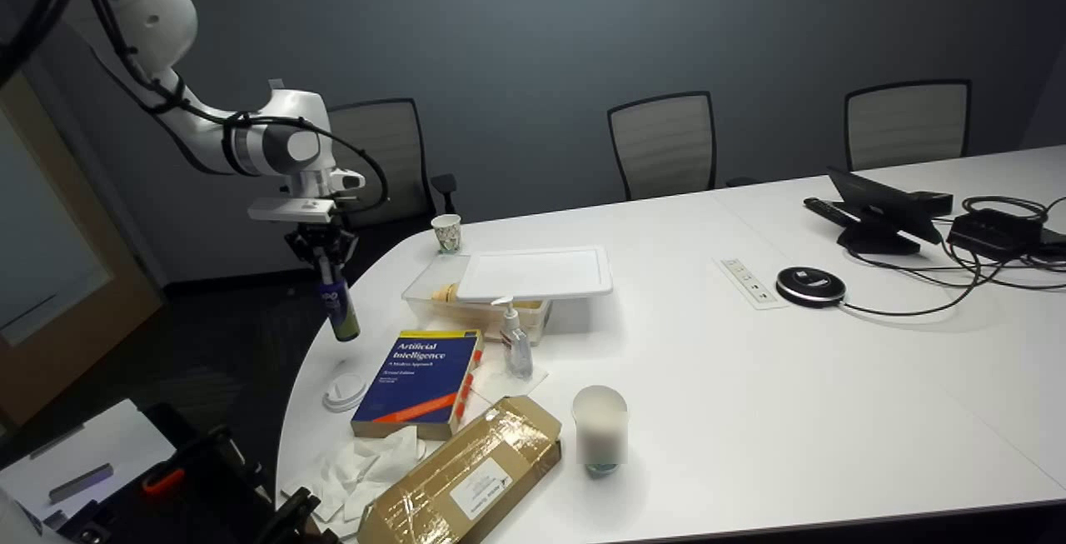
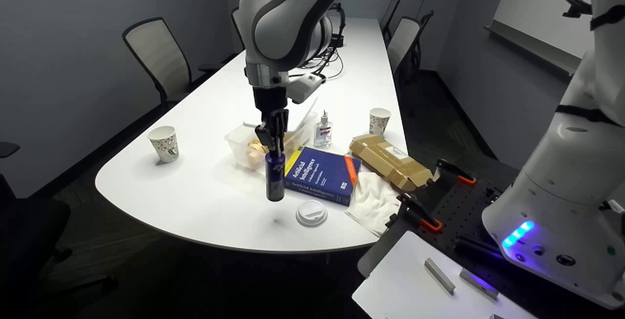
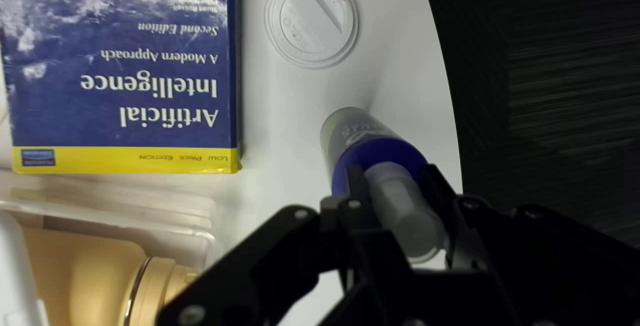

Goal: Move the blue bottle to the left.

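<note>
Above the rounded end of the white table point(image 2: 210, 202), we see the blue bottle point(image 1: 340, 309), leaning in an exterior view, held clear of the surface by the gripper point(image 3: 396, 182).

From the wrist view we make out its two fingers point(image 3: 356, 181) pinching the bottle's pale top point(image 3: 400, 206) from opposite sides, spread no wider than that top. The bottle is near one white cup lid point(image 3: 312, 19) and one thick blue book point(image 2: 320, 172), touching neither. Around them we count two paper cups point(image 2: 165, 144), well apart, one clear pump bottle point(image 2: 323, 134), one cardboard box point(image 2: 385, 160) and one clear plastic bin point(image 2: 238, 147), with one flat white cover point(image 1: 537, 273) partly over it. Crumpled white tissue point(image 2: 373, 197) is beside the book; how many sheets, we cannot tell.
</note>
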Motion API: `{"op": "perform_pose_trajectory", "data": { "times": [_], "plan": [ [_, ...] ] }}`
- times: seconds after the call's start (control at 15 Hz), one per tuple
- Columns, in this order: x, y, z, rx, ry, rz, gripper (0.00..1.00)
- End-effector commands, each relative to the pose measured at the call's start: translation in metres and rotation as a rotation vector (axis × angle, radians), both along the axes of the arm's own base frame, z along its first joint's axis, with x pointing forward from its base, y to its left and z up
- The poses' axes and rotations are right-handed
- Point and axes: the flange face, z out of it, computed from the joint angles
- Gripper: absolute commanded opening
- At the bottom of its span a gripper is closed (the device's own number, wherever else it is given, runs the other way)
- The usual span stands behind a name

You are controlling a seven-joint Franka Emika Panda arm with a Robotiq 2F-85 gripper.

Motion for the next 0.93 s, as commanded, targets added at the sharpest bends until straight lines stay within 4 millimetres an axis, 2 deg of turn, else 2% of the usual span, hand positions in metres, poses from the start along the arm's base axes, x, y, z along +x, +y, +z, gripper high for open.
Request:
{"op": "perform_pose_trajectory", "data": {
  "times": [0.0, 0.27, 0.47, 0.53, 0.67, 0.87],
  "plan": [
    [0.010, 0.009, -0.026, 0.016, -0.041, 0.035, 0.08],
    [0.017, 0.007, -0.057, -0.015, -0.074, 0.062, 0.08],
    [0.021, 0.006, -0.068, -0.023, -0.078, 0.068, 0.08],
    [0.025, 0.008, -0.064, -0.013, -0.080, 0.064, 0.56],
    [0.028, 0.009, -0.061, -0.004, -0.072, 0.058, 0.64],
    [0.032, 0.009, -0.054, -0.002, -0.067, 0.051, 0.87]
  ]
}}
